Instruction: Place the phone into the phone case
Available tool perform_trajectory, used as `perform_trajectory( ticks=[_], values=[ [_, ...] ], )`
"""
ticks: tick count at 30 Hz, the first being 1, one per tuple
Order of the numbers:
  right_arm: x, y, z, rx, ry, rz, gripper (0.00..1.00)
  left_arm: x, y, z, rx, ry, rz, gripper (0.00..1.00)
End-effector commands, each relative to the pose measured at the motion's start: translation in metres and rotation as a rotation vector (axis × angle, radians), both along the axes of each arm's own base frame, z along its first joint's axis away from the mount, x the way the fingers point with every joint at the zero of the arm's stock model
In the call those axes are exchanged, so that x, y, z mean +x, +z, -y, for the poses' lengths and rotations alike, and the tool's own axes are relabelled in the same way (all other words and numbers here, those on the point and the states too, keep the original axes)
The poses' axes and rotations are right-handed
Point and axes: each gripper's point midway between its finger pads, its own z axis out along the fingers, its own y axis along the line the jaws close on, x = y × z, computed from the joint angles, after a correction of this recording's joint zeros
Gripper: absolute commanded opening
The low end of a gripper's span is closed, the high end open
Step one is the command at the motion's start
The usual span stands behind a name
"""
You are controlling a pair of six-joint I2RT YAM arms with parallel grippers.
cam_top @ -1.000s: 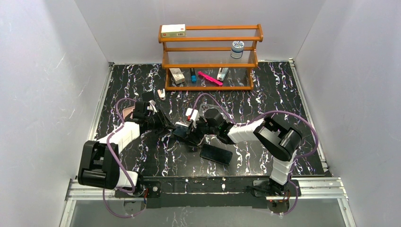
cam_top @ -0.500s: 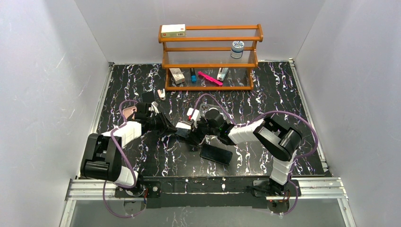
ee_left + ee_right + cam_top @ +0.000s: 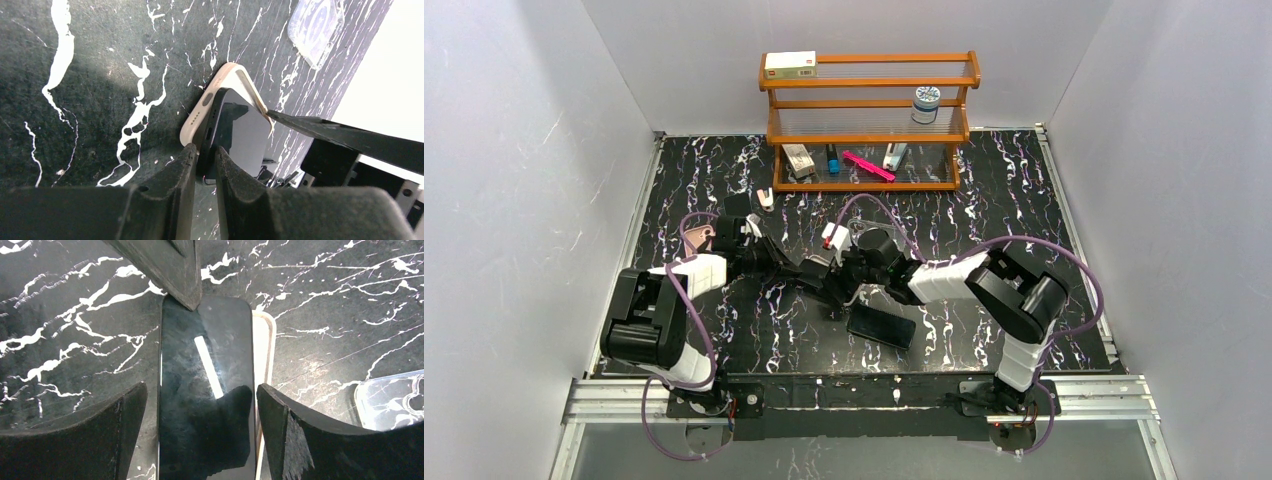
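Note:
The black phone (image 3: 205, 365) lies partly on the beige phone case (image 3: 264, 345), offset to one side, with the case's long edge showing past it. In the left wrist view the phone (image 3: 237, 132) sits tilted on the case (image 3: 197, 110). My left gripper (image 3: 204, 152) is shut on the phone's near end, and its fingertip (image 3: 172, 270) also shows in the right wrist view. My right gripper (image 3: 201, 386) is open and straddles the phone and case, one finger on each long side. In the top view the two grippers meet mid-table, left (image 3: 802, 271) and right (image 3: 840, 281).
A second dark phone (image 3: 881, 326) lies just in front of the grippers. A clear case (image 3: 395, 400) lies beside the beige one. A wooden shelf (image 3: 869, 120) with small items stands at the back. A pinkish item (image 3: 696, 238) lies by the left arm.
My left arm has reached to the right and its gripper now sits at the phone's end, meeting the right gripper. The right arm has barely moved.

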Motion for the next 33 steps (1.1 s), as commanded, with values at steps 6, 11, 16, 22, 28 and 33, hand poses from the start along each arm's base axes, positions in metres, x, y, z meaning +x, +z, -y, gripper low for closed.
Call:
perform_trajectory(
  ticks=[6,11,16,22,28,33],
  values=[
    [0.011,0.052,-0.002,0.092,-0.076,-0.102,0.91,0.005,-0.003,0.004,-0.020,-0.025,0.006,0.13],
    [0.028,0.053,0.022,0.110,-0.169,-0.273,0.82,0.010,0.001,0.003,0.005,-0.051,0.055,0.12],
    [0.034,0.036,0.044,0.074,-0.211,-0.375,0.70,0.014,-0.001,0.004,0.024,-0.064,0.067,0.12],
    [0.029,0.020,0.049,0.051,-0.167,-0.460,0.65,0.017,-0.005,0.009,0.044,-0.064,0.066,0.16],
    [0.031,0.009,0.047,0.032,-0.169,-0.483,0.61,0.020,-0.003,0.003,0.084,-0.040,0.064,0.36],
    [0.032,0.005,0.046,0.012,-0.167,-0.498,0.58,0.008,-0.007,-0.007,0.149,-0.031,0.015,0.48]
  ],
)
